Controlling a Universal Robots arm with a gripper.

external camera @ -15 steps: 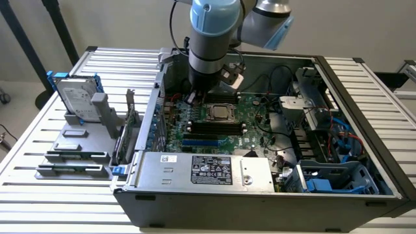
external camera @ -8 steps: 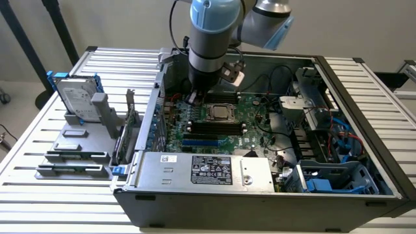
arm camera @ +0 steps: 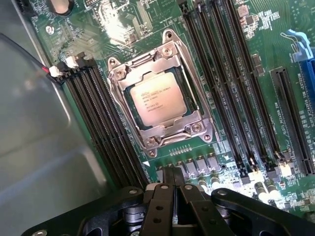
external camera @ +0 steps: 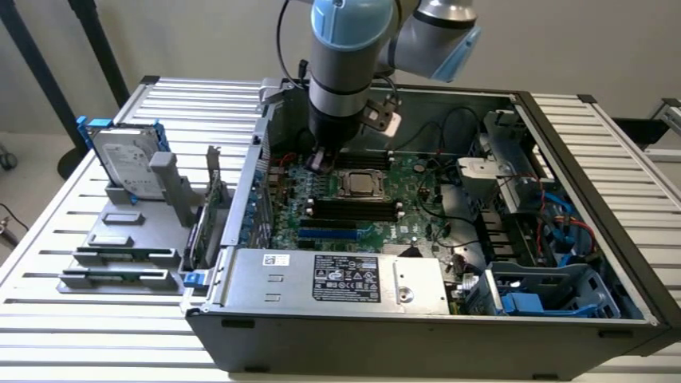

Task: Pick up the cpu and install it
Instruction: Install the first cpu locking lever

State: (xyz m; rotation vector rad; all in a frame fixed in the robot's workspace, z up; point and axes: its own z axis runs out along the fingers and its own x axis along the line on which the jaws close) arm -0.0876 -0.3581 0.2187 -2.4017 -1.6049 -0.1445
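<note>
Seeing the cpu [arm camera: 154, 100] already sitting in its socket [arm camera: 162, 93], we keep our end effector [arm camera: 170, 178], fingers together and empty, clear of the memory slots [arm camera: 106, 130].

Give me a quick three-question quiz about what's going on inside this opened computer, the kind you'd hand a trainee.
1. True or false: the cpu is lying in its socket on the motherboard.
2. The end effector is: A) gripping the cpu, B) shut and holding nothing, C) wide open.
3. In the exterior view, what stands upright in the grey holder outside the case, on that view's left?

Key: 1 true. 2 B; its fingers are together just clear of the socket. 3 The hard drive in its blue frame.
</note>
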